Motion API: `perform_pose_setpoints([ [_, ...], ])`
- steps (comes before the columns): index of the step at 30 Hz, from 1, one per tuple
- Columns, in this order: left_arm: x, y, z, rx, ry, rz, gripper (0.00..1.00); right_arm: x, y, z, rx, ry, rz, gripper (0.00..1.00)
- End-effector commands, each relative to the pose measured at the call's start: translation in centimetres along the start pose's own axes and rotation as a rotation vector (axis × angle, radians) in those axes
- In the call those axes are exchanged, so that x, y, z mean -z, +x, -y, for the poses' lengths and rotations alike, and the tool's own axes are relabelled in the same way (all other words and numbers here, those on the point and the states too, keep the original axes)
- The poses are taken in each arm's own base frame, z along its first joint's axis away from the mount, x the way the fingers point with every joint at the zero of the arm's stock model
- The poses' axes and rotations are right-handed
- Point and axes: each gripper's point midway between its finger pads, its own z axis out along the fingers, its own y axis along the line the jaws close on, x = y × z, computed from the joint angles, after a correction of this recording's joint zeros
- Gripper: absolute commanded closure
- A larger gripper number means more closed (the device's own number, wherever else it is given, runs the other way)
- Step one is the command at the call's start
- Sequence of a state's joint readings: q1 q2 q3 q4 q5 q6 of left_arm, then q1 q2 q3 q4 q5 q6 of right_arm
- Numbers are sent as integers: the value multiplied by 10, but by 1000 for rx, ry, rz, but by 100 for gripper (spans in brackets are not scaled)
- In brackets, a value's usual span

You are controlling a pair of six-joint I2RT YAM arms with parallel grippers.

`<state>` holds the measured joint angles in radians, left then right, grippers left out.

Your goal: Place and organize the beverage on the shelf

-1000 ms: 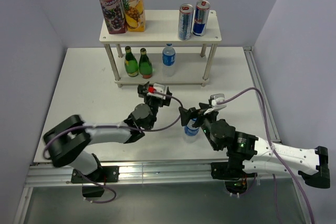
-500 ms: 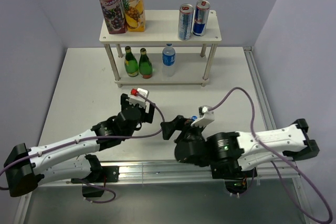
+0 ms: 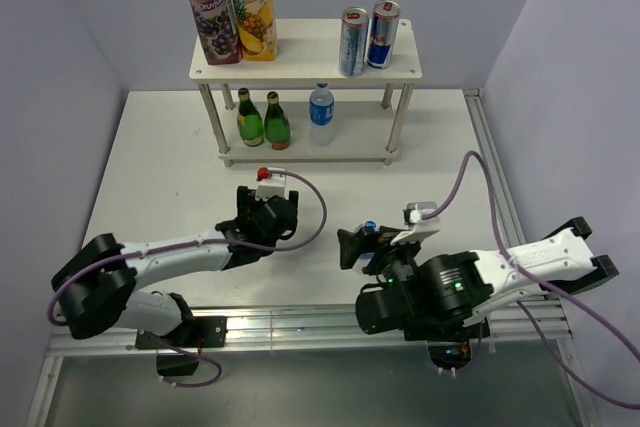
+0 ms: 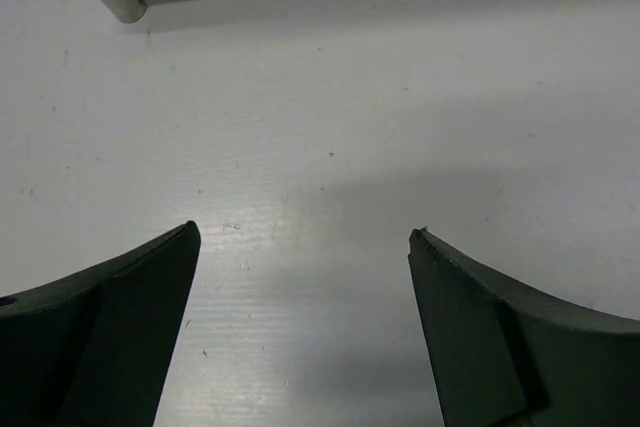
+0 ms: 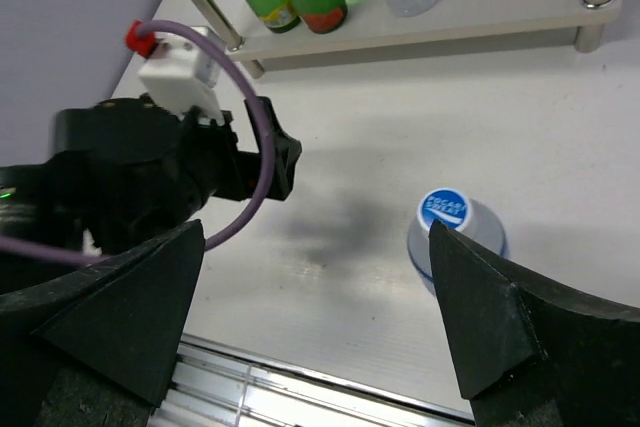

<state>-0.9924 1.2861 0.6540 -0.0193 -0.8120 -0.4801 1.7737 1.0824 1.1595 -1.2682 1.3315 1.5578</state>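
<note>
Toward 5 o'clock on the white table point(image 3: 160, 167), a Pocari Sweat bottle point(image 3: 369, 227) stands upright and free, its long axis vertical and its blue cap facing straight up (the label on the cap reads clearly from the right wrist camera). The right gripper point(image 5: 315, 235) has its jaws spread wide and grips nothing. The bottle sits just beyond the tip of its right-hand finger, and whether they touch I cannot tell. At about 9 o'clock from the bottle's spot, the left gripper point(image 4: 305, 237) hangs low over bare table, its jaws also well apart and empty, aimed toward 12 o'clock. The shelf point(image 3: 310, 52) stands at 12 o'clock, its long axis running 9 to 3. Two juice cartons point(image 3: 212, 7) stand upright at the 9 o'clock end of its top board and two cans point(image 3: 355, 42) near the 3 o'clock end. On the lower board stand two green glass bottles point(image 3: 250, 119) and, just to their 3 o'clock, a clear water bottle point(image 3: 321, 112).
</note>
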Motion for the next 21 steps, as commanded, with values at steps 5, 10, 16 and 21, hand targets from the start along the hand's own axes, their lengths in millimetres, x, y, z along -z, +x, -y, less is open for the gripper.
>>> perform_pose_setpoints([
  [5,-32,-1,-2,83,-134,-33,10,11,-33,14,114,-65,7,0],
  [10,-20,-32,0,137,-83,12,9,8,17,43,75,-26,-82,0],
  [16,0,-89,-19,224,-45,102,9,4,76,80,65,96,-174,0],
  [21,18,-122,-30,325,23,186,8,0,102,82,86,140,-171,0],
])
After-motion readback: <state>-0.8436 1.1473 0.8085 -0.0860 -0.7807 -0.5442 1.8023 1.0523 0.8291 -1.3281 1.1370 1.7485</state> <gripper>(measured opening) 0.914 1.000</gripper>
